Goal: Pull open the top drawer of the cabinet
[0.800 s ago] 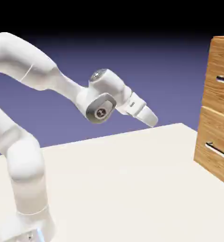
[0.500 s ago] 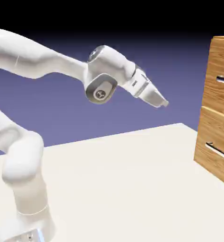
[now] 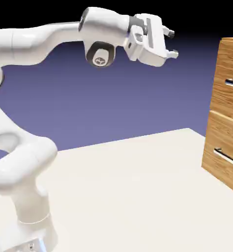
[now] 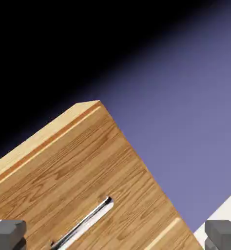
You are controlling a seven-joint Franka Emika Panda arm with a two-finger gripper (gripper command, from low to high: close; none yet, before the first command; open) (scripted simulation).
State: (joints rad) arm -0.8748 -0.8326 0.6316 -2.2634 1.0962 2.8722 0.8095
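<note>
Hand view | I hold the white two-finger gripper [image 3: 173,44] spread wide, nothing in it, ready to straddle the thin silver bar handle [image 4: 83,222] | top drawer [image 3: 230,83] of the light-brown wood-grain cabinet [image 3: 225,118] sits closed, well apart.

1. We see the cabinet [image 3: 229,113] in light-brown wood grain with a satin sheen.
2. We see its drawer handle [image 4: 83,222] as polished silver metal.
3. We see the arm [image 3: 35,44] as smooth, glossy white plastic.
4. We see the table [image 3: 133,197] as matt cream.
</note>
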